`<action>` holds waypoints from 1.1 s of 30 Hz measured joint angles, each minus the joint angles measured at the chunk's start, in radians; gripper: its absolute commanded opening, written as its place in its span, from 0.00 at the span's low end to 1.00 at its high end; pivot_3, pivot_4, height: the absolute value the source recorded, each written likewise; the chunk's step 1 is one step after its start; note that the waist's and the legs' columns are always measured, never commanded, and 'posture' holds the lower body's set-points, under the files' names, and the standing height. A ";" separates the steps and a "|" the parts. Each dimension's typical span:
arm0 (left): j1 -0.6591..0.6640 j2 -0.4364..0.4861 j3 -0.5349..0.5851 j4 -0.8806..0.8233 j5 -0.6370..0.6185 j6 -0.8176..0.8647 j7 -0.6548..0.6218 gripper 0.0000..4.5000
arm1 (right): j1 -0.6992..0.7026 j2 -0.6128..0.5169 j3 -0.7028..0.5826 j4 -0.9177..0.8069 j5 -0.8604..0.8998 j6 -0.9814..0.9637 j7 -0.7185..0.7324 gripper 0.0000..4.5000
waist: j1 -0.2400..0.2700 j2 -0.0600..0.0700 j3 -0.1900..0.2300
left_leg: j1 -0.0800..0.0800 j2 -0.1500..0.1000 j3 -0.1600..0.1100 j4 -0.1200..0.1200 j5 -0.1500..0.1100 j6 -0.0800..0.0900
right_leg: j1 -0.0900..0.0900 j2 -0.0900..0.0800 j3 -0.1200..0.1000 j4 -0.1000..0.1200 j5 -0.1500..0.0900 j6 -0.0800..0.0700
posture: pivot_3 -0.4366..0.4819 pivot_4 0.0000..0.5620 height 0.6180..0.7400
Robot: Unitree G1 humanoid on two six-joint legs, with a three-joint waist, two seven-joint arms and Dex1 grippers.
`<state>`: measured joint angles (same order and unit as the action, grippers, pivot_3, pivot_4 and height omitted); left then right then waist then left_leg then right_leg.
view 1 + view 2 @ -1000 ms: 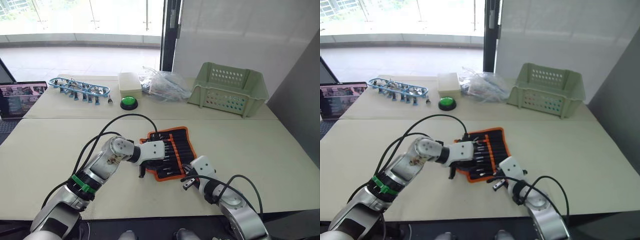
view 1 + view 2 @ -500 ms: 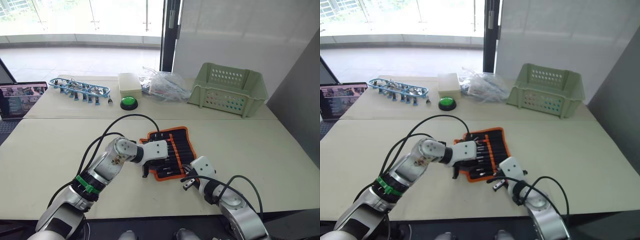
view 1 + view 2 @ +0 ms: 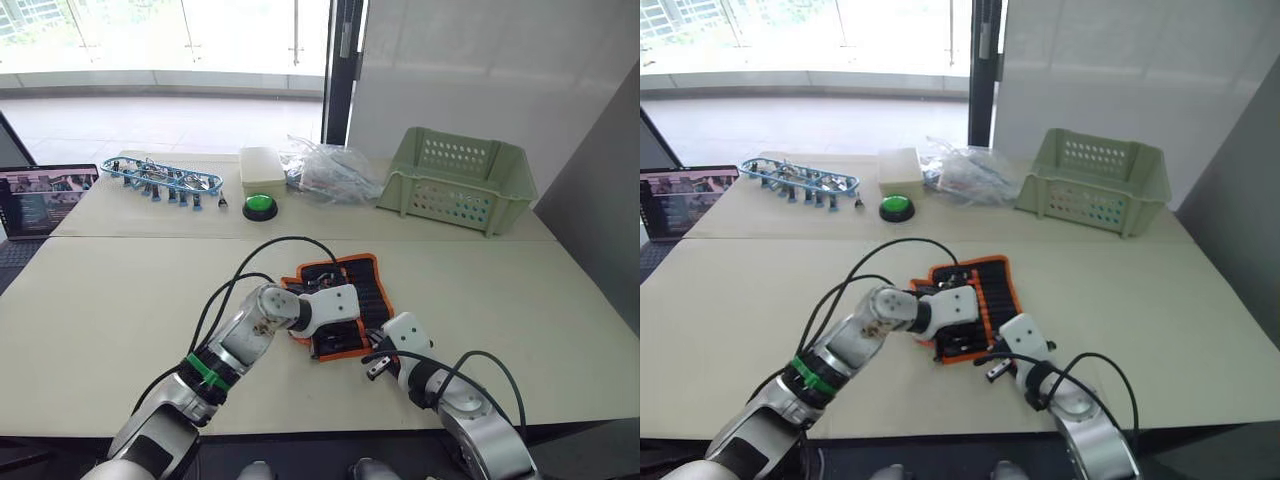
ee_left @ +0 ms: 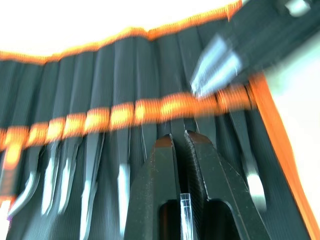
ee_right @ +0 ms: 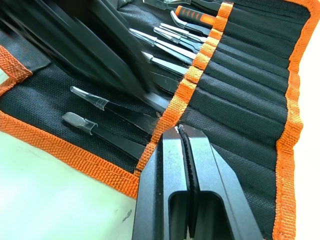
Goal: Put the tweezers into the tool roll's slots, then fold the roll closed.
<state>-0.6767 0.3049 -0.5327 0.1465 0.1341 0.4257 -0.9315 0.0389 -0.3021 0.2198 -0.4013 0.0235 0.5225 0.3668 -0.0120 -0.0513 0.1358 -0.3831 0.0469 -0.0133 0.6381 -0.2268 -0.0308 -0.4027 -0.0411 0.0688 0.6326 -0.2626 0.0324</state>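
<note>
The tool roll (image 3: 362,287) lies open on the near table, black with orange edging. Several black tweezers (image 5: 115,107) sit in its slots (image 5: 235,100), their tips sticking out past the orange band (image 4: 125,114). My left gripper (image 3: 338,325) hovers low over the roll's middle. Its fingers (image 4: 165,165) are shut, just short of the band. My right gripper (image 3: 372,362) is shut at the roll's near right corner, and its fingertips (image 5: 172,137) reach the band's edge. A thin clear piece shows between the left pair, nothing between the right pair. The left arm hides part of the roll.
On the far table stand a pale green basket (image 3: 457,180), a crumpled plastic bag (image 3: 325,170), a cream box (image 3: 262,166), a green button (image 3: 260,206) and a blue tray of small tools (image 3: 160,178). A laptop (image 3: 40,198) sits at the far left.
My left gripper has slid right, from the roll's left edge to over its middle. The right gripper and the roll stay where they were.
</note>
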 measured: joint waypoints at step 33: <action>0.639 0.400 0.812 -0.498 -0.512 0.096 -0.139 1.00 | 0.014 -0.001 -0.007 0.012 0.039 -0.069 0.049 0.24 | -0.033 0.013 0.004 | -0.002 0.003 -0.007 0.002 0.000 0.000 | -0.002 0.003 0.000 0.003 -0.002 -0.003 | 0.48 0.27 0.87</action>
<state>-0.0380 0.7051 0.2791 -0.3514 -0.3776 0.5220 -1.0704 0.0530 -0.3031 0.2126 -0.3898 0.0623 0.4532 0.4160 -0.0450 -0.0382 0.1399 -0.3853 0.0496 -0.0202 0.6406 -0.2270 -0.0305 -0.4043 -0.0376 0.0690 0.6352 -0.2642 0.0299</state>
